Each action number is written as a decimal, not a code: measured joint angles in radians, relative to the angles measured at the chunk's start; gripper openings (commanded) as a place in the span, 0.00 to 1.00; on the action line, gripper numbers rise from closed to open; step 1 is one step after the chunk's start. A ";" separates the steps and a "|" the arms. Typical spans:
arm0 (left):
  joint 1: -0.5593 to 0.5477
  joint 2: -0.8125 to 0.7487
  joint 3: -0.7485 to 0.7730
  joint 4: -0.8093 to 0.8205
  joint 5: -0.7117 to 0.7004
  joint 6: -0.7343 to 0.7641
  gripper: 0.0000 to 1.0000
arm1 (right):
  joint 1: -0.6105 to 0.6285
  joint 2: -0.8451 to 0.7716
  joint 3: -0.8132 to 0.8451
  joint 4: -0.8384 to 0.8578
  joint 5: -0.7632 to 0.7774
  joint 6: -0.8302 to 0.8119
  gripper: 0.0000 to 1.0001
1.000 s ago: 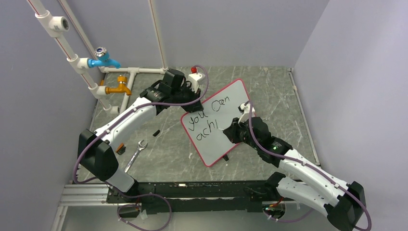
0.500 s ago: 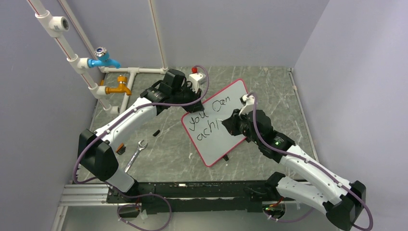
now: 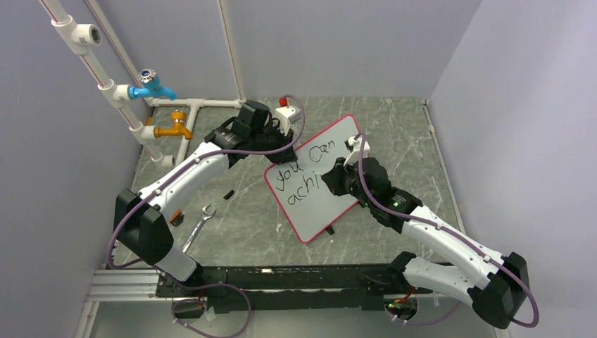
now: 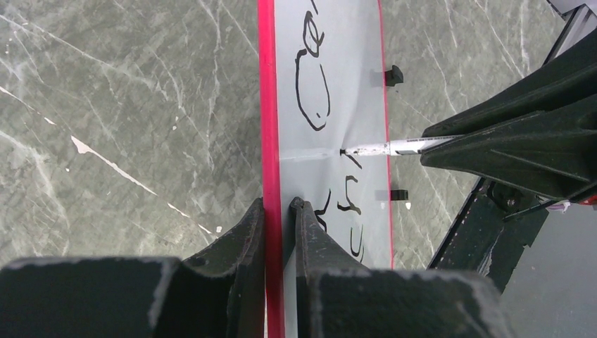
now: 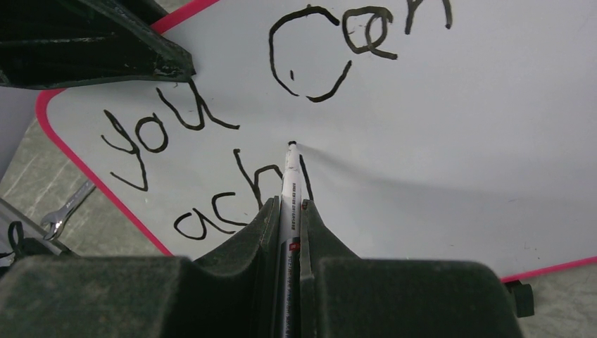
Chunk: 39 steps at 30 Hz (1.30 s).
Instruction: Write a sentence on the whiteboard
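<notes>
I am working in a robotics lab test cell: plain grey panels box in a marble-patterned table, bare white pipes carry a blue tap and a yellow tap, a wrench lies on the table, and the left arm and right arm stand on a metal rail at the near edge.

Two robot arms are showing: one left arm and one right arm. Each is carrying one gripper, the left gripper and the right gripper, making two. One whiteboard is bearing three groups of black letters and showing two black feet on its edge. One marker is appearing. One wrench is lying on the one table. Two taps are sitting on the pipework: one blue tap and one yellow tap.
</notes>
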 measured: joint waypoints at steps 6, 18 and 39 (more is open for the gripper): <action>-0.001 0.000 0.000 0.003 0.006 0.000 0.00 | -0.001 -0.022 -0.019 -0.006 0.045 0.000 0.00; -0.001 0.000 0.000 0.006 0.007 0.000 0.00 | -0.007 -0.076 -0.013 -0.055 0.043 -0.001 0.00; -0.001 0.000 0.000 0.006 0.006 0.000 0.00 | -0.014 -0.058 -0.049 -0.054 0.047 0.000 0.00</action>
